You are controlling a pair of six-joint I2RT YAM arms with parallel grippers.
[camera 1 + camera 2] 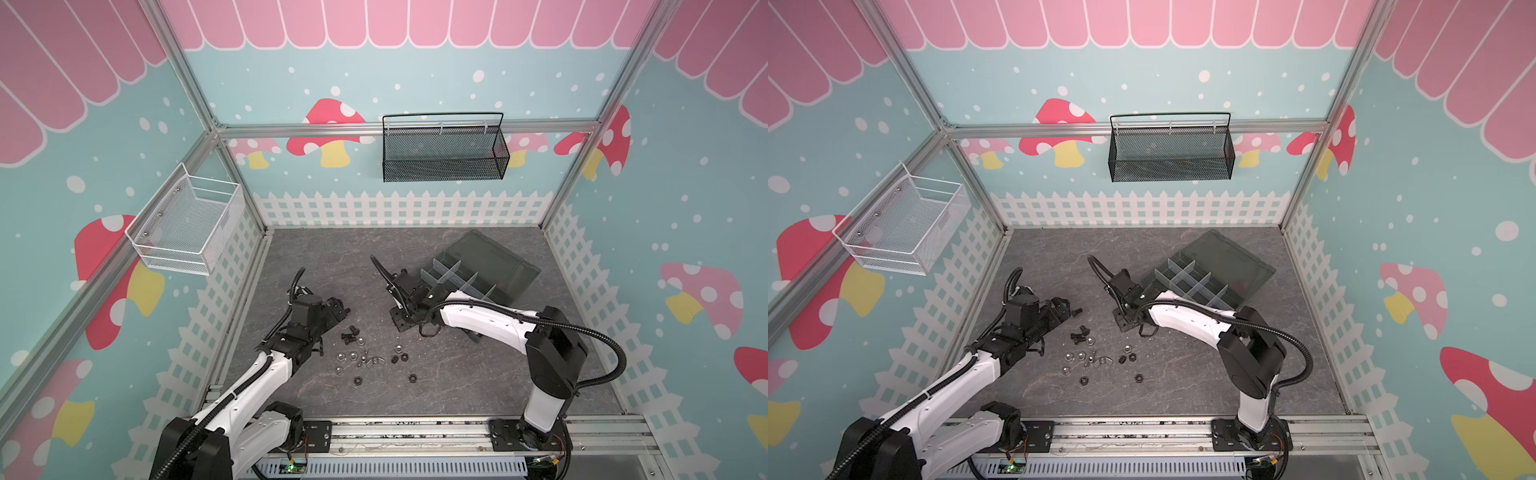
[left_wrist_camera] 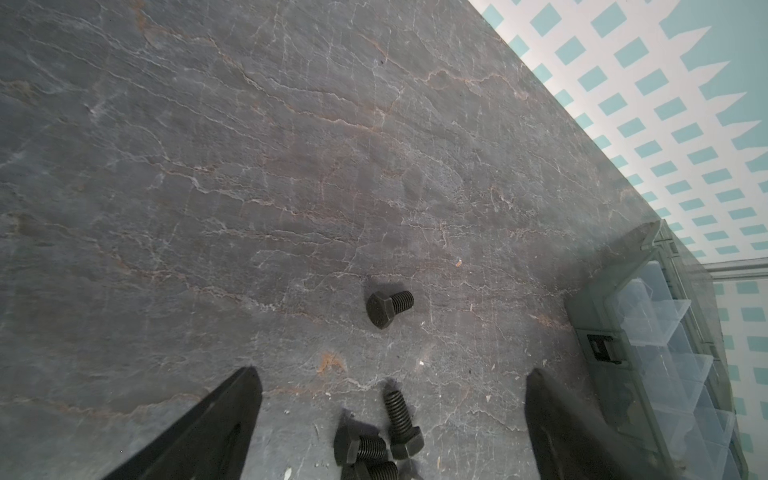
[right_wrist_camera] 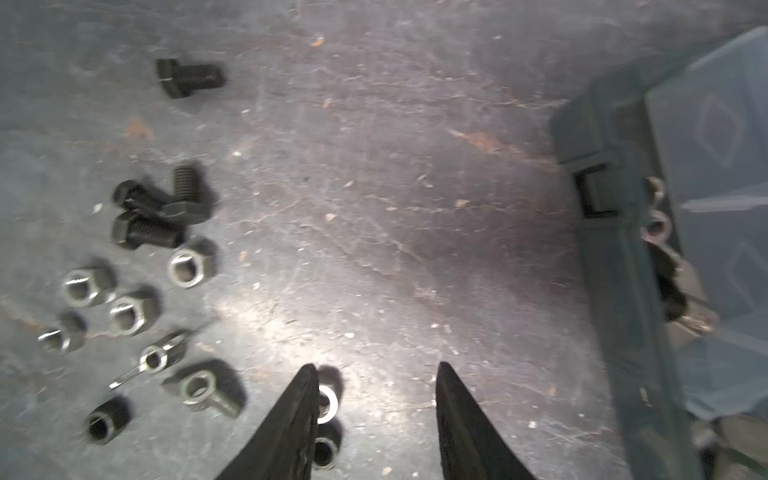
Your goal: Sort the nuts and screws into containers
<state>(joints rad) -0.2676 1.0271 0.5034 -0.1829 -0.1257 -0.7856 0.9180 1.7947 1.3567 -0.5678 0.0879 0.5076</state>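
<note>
Top views, tabletop (image 1: 457,386): grey, slate-patterned; seen whole in both.
Organizer box (image 1: 465,280): lay open by the far edge, right of middle, set at an angle; lid (image 1: 494,257) folded back toward the far right corner; white dividers stood upright.
Screws (image 1: 350,334): black; three lay touching in a cluster left of middle; a fourth (image 1: 1076,311) lay apart, just beside the left claw's tips.
Nuts (image 1: 347,359): silver and black hex nuts plus wing nuts (image 1: 374,361); scattered between the screw cluster and the near edge, well apart from the box.
Box contents, right wrist view: showed more silver wing nuts (image 3: 656,226) and a dark piece against the latch-side wall; compartment could not be told.
Left gripper (image 1: 340,309): stood spread wide, held nothing; hung low left of middle, over the black screws.
Right gripper (image 1: 400,322): stood parted about halfway, gripped nothing; sat low between the scattered nuts and the box; a silver nut (image 3: 328,403) lay on the tabletop below, a black nut (image 3: 325,453) just beside it.
</note>
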